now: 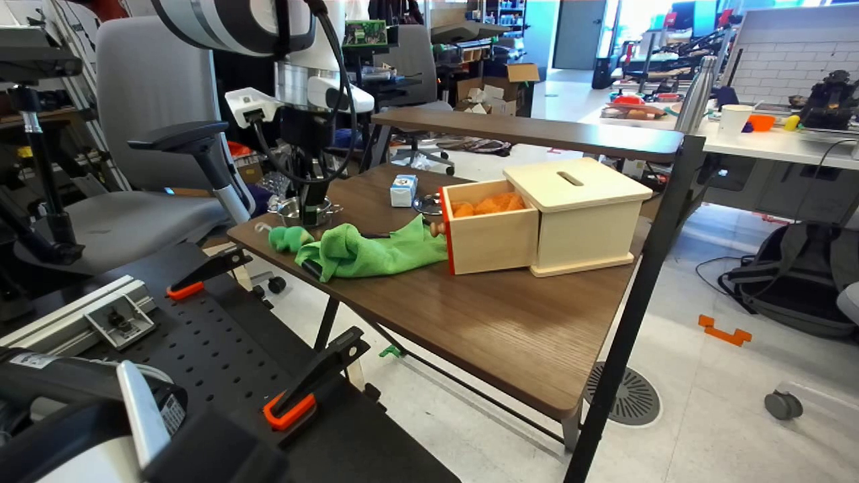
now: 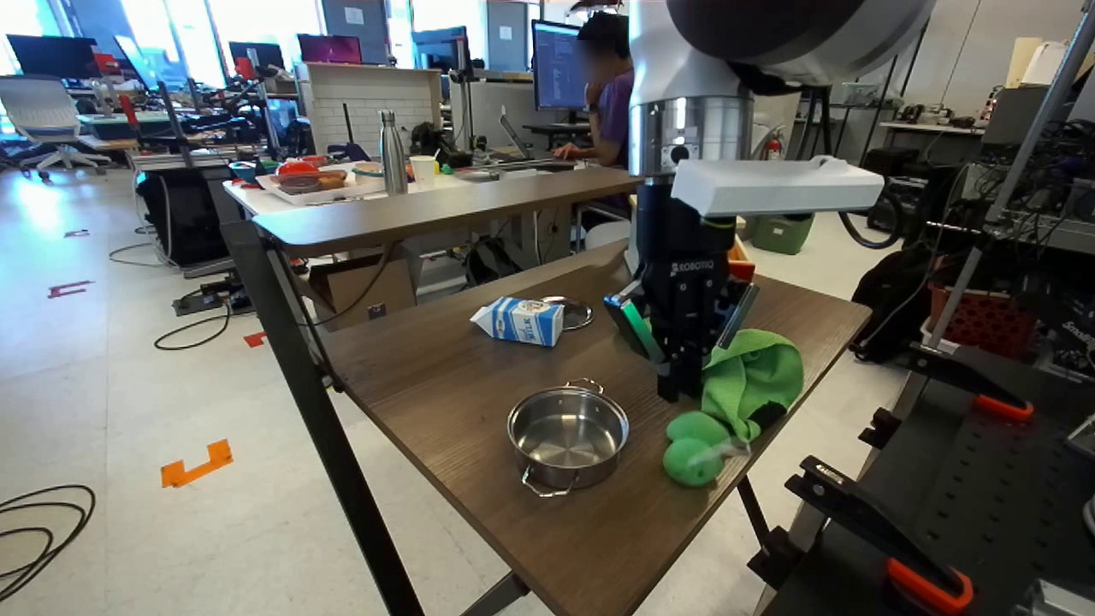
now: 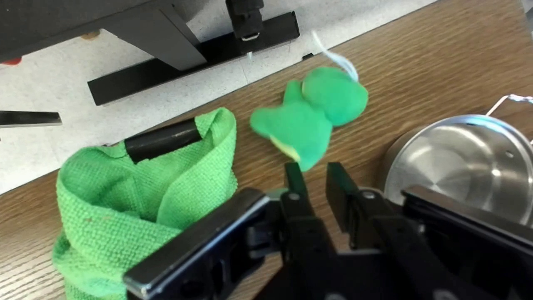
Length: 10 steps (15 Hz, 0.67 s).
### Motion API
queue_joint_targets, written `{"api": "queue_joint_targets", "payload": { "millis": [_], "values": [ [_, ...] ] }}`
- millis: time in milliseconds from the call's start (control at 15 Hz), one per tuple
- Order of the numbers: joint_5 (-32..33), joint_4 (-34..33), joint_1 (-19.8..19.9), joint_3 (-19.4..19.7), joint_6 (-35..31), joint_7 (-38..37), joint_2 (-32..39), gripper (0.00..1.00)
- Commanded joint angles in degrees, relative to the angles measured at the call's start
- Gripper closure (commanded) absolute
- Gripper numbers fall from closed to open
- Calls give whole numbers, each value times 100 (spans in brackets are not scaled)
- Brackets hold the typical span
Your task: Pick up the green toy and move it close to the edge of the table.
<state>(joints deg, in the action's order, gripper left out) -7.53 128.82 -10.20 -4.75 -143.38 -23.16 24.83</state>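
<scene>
Carton printed MILK, on a brown wood-grained desk; hand marked ROBOTIQ, its fingers slightly parted and holding nothing. The green toy lies near the desk's edge, beside a green cloth. Beyond, a person sits at a monitor; the floor is pale.

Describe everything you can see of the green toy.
The green toy looks soft and stuffed: a rounded, head-like end, a plump body, short stubs, and a yellowish patch along one edge of the body. A pale string trails from the head-like end. It lies on the table near an edge, between the green cloth and the metal pot, apart from both. The gripper, slightly open, is close by but does not hold it.
</scene>
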Motion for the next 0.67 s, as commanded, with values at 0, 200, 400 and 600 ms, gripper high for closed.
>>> {"api": "queue_joint_targets", "payload": {
  "millis": [0,200,400,600],
  "values": [
    [-168,-185,-25,-2,-76,6,165,48],
    [-217,-225,-29,-13,-51,23,168,24],
    [-233,-208,-30,-49,42,55,46,3],
    [-334,62,-1,-205,16,199,-413,0]
  ]
}}
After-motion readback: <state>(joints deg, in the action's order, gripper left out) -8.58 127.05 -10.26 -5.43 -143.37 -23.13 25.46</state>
